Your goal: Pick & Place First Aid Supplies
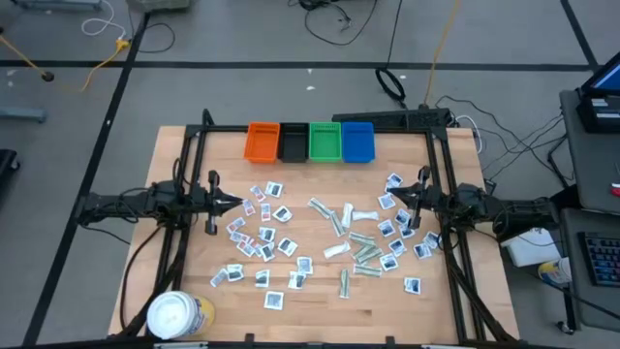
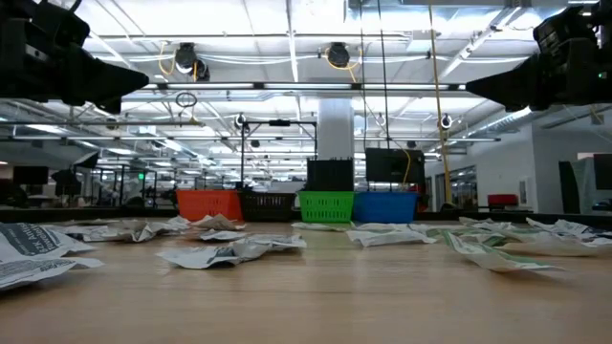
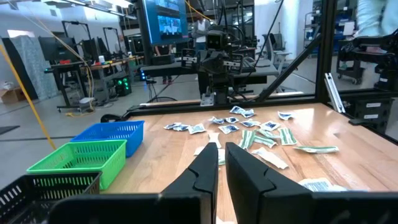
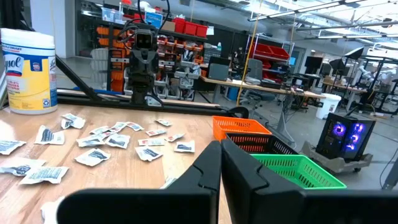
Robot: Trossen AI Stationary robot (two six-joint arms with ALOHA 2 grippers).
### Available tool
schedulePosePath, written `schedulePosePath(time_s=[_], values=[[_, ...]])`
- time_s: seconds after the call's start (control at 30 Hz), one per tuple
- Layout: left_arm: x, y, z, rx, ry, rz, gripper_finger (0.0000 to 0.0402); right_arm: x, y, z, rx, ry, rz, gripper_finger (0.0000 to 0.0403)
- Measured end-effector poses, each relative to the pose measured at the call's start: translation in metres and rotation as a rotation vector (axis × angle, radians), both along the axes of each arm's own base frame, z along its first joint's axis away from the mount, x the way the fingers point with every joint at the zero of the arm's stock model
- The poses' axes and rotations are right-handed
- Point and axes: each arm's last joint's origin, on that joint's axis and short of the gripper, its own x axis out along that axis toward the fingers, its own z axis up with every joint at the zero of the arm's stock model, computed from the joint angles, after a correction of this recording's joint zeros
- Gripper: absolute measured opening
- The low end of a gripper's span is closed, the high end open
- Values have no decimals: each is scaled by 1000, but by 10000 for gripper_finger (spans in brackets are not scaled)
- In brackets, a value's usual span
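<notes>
Packets (image 1: 291, 237) on table, between raised pincers

Wooden table (image 1: 320, 291) stood on grey floor (image 1: 242, 39) marked with dark tape lines. Black and yellow cables (image 1: 426, 58) trailed across floor beyond table's far edge. Open industrial ceiling (image 2: 287, 29) carried white beams and round cable reels. White column (image 2: 336, 129) rose at room's centre. Workbenches (image 3: 93, 68), large screen (image 3: 163, 25), red storage bins (image 4: 267, 53) on racks and lit computer case (image 4: 346, 138) on floor filled background.
</notes>
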Motion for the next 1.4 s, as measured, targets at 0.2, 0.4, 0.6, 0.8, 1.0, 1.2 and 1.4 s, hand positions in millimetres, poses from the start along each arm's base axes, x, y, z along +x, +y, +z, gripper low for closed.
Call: schedulePosePath(time_s=[0.2, 0.4, 0.6, 0.8, 1.0, 1.2, 1.4], values=[[0, 0, 0, 0, 0, 0, 37, 0, 0, 0, 0, 0, 0, 7], [0, 0, 0, 0, 0, 0, 37, 0, 0, 0, 0, 0, 0, 7], [0, 0, 0, 0, 0, 0, 37, 0, 0, 0, 0, 0, 0, 7], [0, 0, 0, 0, 0, 0, 37, 0, 0, 0, 0, 0, 0, 7], [0, 0, 0, 0, 0, 0, 37, 0, 0, 0, 0, 0, 0, 7], [0, 0, 0, 0, 0, 0, 37, 0, 0, 2, 0, -18, 0, 7], [0, 0, 0, 0, 0, 0, 37, 0, 0, 2, 0, -19, 0, 7]])
